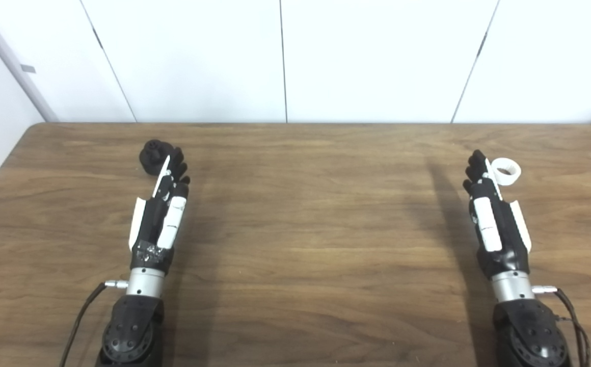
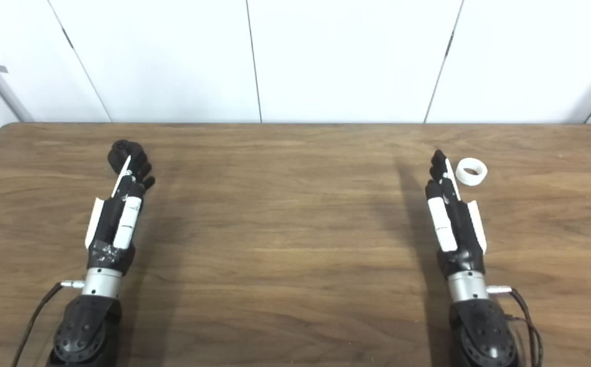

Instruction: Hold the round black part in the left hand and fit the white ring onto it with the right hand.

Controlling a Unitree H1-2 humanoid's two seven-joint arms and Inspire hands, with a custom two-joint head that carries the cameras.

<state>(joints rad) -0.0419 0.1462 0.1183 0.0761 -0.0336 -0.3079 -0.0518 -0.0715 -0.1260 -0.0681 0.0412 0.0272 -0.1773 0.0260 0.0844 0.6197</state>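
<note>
The round black part (image 1: 152, 155) sits on the wooden table (image 1: 300, 229) at the far left; it also shows in the right eye view (image 2: 121, 153). My left hand (image 1: 165, 204) lies edge-on just in front of and to the right of it, fingers stretched out, fingertips beside the part, holding nothing. The white ring (image 1: 507, 171) lies on the table at the far right; it also shows in the right eye view (image 2: 472, 172). My right hand (image 1: 489, 209) is edge-on just to the left of the ring, fingers stretched forward, empty. I cannot tell if either hand touches its object.
A white panelled wall (image 1: 285, 61) rises behind the table's far edge. The table's left edge (image 1: 0, 168) runs well to the left of the black part. Cables (image 1: 575, 326) hang from both wrists near the bottom edge.
</note>
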